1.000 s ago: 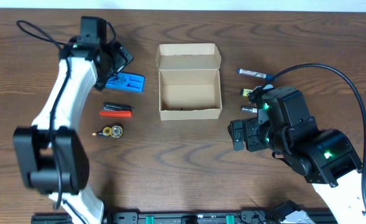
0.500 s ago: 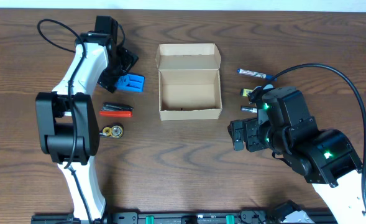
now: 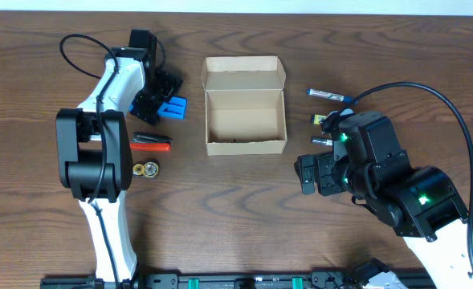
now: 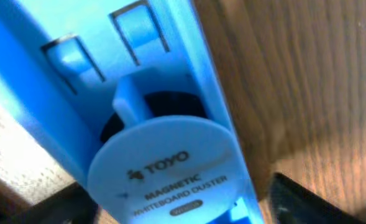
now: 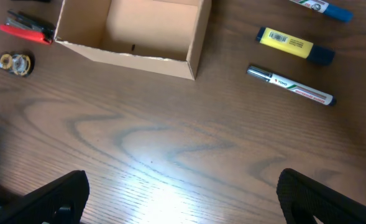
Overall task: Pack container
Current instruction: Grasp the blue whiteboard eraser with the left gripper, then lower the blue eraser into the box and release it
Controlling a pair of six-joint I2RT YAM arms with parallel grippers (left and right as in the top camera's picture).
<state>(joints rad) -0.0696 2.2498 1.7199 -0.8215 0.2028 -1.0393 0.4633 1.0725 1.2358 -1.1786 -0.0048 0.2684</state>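
Note:
The container point(image 3: 245, 146) is an open tan cardboard box at the table's middle, with its flap lid point(image 3: 244, 74) folded back. It looks empty and also shows in the right wrist view point(image 5: 127, 59). A blue whiteboard duster point(image 3: 174, 107) lies left of it. My left gripper point(image 3: 152, 100) is low over the duster point(image 4: 164, 155), open, with one finger on each side of it point(image 4: 170, 208). My right gripper point(image 3: 316, 175) is open and empty above bare table to the right of the box point(image 5: 183, 199).
Right of the box lie a blue-capped marker point(image 3: 329, 95), a yellow highlighter point(image 3: 323, 119) and a silver marker point(image 3: 323, 140). Left of the box lie a red-handled tool point(image 3: 151, 144) and a small gold roll point(image 3: 144, 169).
My left arm has swung right and come down over the blue duster. The right arm, the box and the other objects have not moved.

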